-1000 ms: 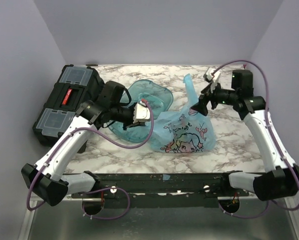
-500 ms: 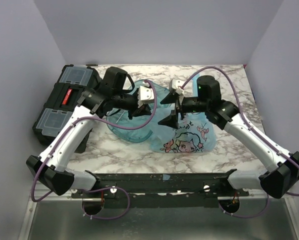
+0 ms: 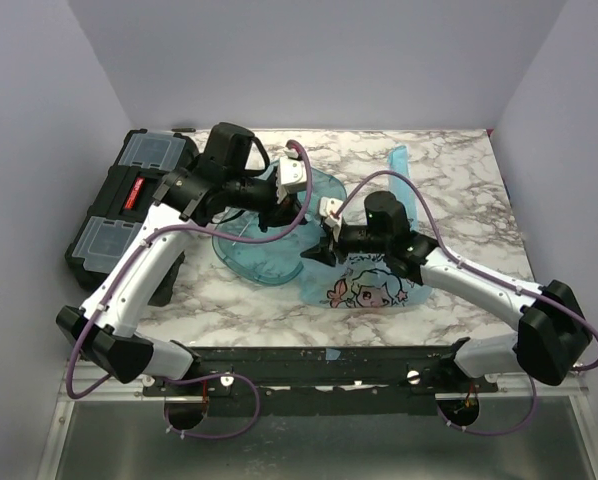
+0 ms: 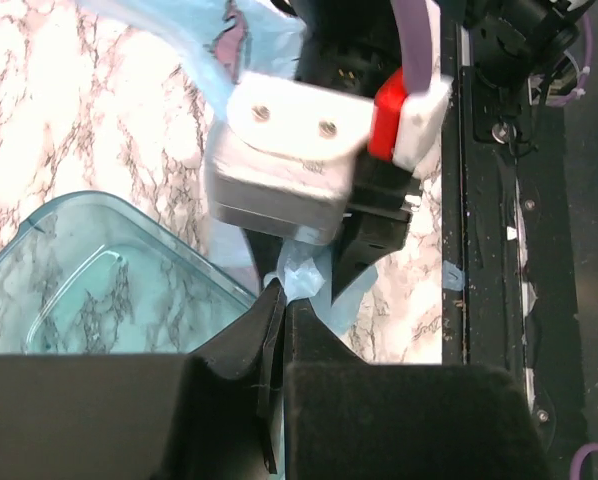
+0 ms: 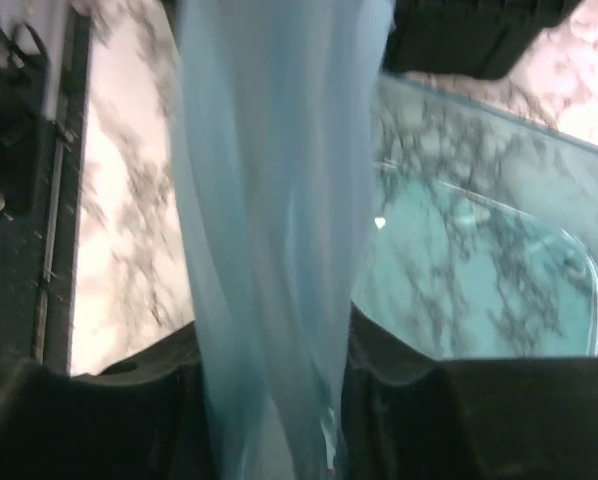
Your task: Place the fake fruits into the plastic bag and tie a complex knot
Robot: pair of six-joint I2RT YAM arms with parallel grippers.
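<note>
The light-blue plastic bag (image 3: pixel 371 285) lies at the table's middle, cartoon print up. One tail (image 3: pixel 399 160) of it stands loose at the back right. My left gripper (image 3: pixel 301 218) reaches over the tray, shut on a pinch of the plastic bag (image 4: pixel 301 278); its jaws (image 4: pixel 284 300) meet on thin film. Tip to tip with it is my right gripper (image 3: pixel 317 243), whose white body (image 4: pixel 279 170) fills the left wrist view. In the right wrist view a gathered strip of the bag (image 5: pixel 274 200) fills the right gripper (image 5: pixel 269 350). The fake fruits are hidden. I cannot make out a knot.
A clear teal oval tray (image 3: pixel 254 262) sits left of the bag, under both grippers, and shows in the wrist views (image 4: pixel 69 290) (image 5: pixel 479 260). A black toolbox (image 3: pixel 129 205) stands at the far left. The black front rail (image 3: pixel 319 362) runs along the near edge.
My right arm swung from the back right to the bag's left side and its jaws closed on the bag's strip. My left gripper moved back and right over the tray, still shut.
</note>
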